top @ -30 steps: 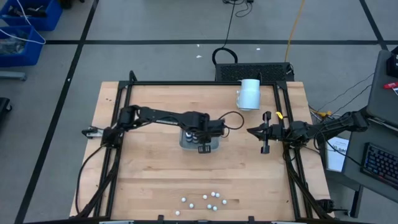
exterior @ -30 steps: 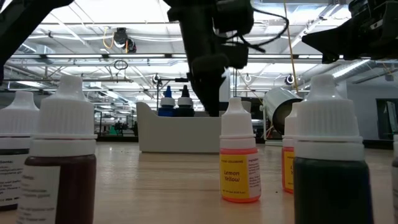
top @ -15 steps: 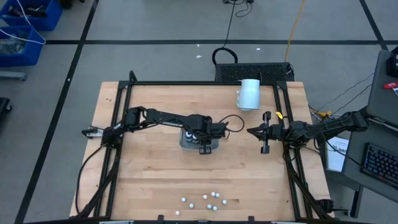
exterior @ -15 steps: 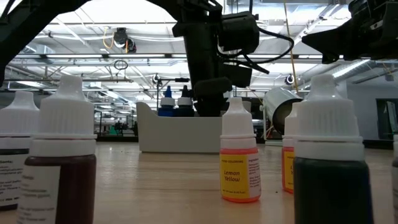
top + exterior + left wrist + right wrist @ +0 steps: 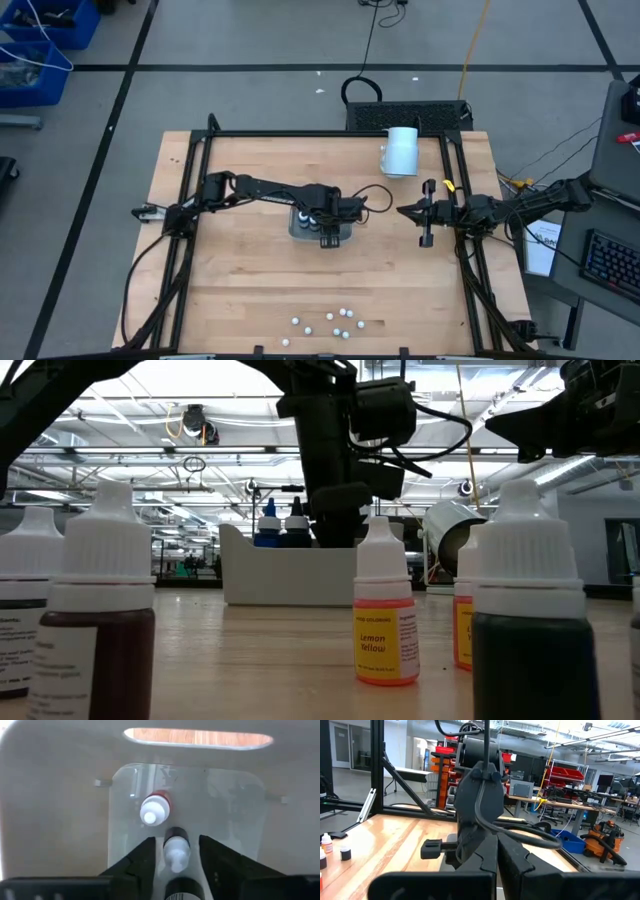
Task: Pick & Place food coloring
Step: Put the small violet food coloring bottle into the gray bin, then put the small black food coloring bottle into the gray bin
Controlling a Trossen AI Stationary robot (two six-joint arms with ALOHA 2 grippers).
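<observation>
High view: my left gripper (image 5: 327, 228) over grey tray (image 5: 300, 231) mid-table; dark bottles inside; whitish-capped bottles (image 5: 335, 321) still clustered at near edge, so most work left. My right gripper (image 5: 426, 212) shut, parked at right.

Left wrist view: black-collared bottle (image 5: 175, 847) stands between my parted fingers (image 5: 140, 860), released; red-collared bottle (image 5: 154, 810) just beyond.

White cylinder (image 5: 401, 151) near table's (image 5: 240, 270) far edge, translucent tray (image 5: 285, 573) mid-table
</observation>
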